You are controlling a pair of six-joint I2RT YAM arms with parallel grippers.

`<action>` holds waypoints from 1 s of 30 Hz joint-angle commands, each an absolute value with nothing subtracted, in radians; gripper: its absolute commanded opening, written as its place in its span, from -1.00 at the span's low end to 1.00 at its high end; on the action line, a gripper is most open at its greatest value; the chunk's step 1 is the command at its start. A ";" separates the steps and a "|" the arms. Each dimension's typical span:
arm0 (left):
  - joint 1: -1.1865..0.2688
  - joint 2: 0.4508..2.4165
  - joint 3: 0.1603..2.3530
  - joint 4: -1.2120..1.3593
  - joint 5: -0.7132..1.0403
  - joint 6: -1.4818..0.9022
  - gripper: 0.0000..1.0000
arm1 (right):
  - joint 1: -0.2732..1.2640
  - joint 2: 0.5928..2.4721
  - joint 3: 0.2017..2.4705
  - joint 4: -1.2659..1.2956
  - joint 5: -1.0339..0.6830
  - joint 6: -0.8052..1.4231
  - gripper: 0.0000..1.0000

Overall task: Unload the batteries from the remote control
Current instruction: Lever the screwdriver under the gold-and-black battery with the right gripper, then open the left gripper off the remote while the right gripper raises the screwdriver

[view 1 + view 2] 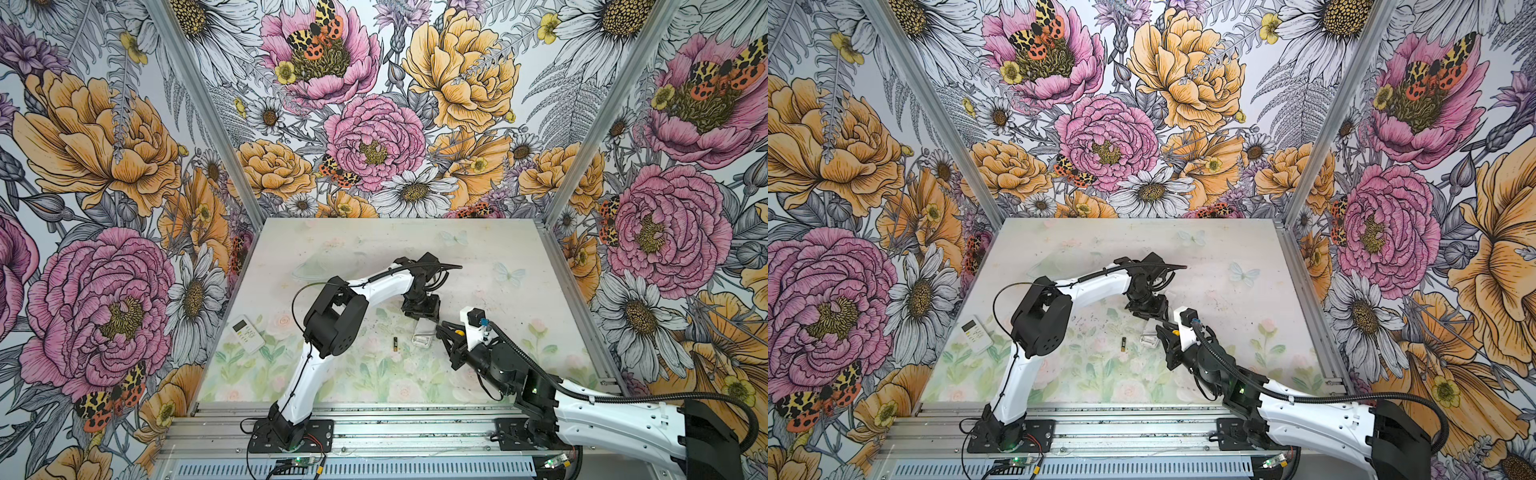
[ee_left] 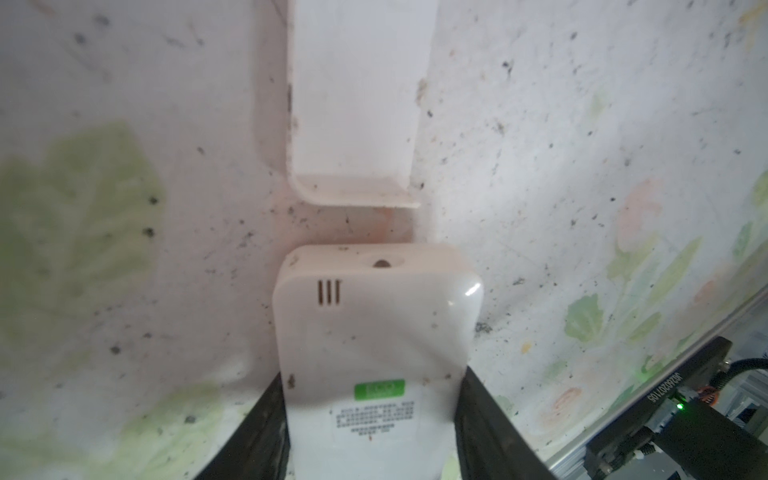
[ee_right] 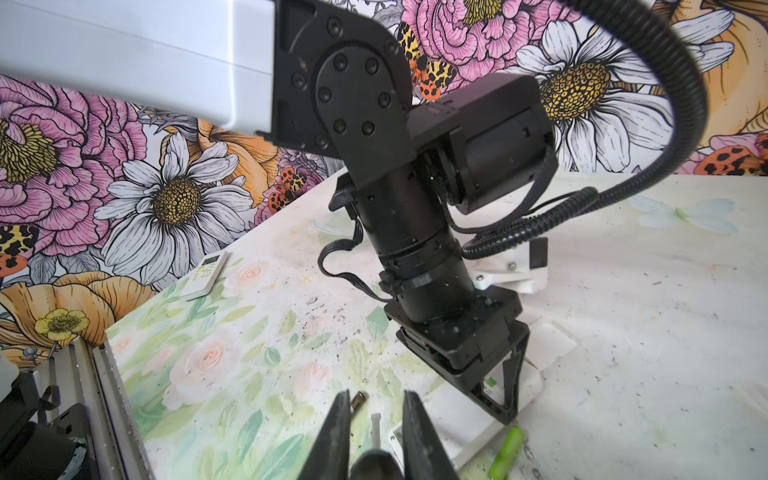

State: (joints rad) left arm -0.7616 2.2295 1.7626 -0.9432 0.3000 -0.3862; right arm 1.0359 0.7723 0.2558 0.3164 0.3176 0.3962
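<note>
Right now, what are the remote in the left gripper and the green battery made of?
The remote looks like hard white plastic, glossy: a sharp highlight on its rounded corner, vent slots moulded in. The green battery shows a lime wrap with a soft sheen, likely plastic film over a metal cell; only the wrap shows, so metal is a guess.
</note>
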 commanded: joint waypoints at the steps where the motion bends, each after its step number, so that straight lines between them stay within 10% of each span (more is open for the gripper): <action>1: -0.758 2.210 1.774 -0.925 0.214 -0.407 -1.00 | 1.037 0.728 0.298 0.184 0.321 0.414 -1.00; 4: -0.750 2.211 1.778 -0.928 0.161 -0.433 -0.87 | 1.026 0.732 0.308 0.140 0.326 0.419 -1.00; 13: -0.744 2.125 1.819 -1.022 -0.038 -0.522 0.96 | 0.899 0.824 0.424 0.016 0.199 0.472 -1.00; 26: -0.621 1.656 1.384 -1.107 -0.101 -0.740 0.88 | 0.832 0.894 0.542 -0.090 0.117 0.428 -1.00; 28: -0.589 1.584 1.288 -1.092 -0.087 -0.758 0.62 | 0.822 0.908 0.558 -0.093 0.108 0.424 -1.00; 30: -0.543 1.519 1.196 -1.059 -0.075 -0.770 -0.13 | 0.818 0.920 0.572 -0.094 0.096 0.419 -1.00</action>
State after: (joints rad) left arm -0.5804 1.5799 1.2800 -1.0679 -0.0784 -0.7216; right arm 0.8268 0.9104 0.5266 -0.0830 0.1242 0.4389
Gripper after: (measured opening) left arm 0.623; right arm 0.218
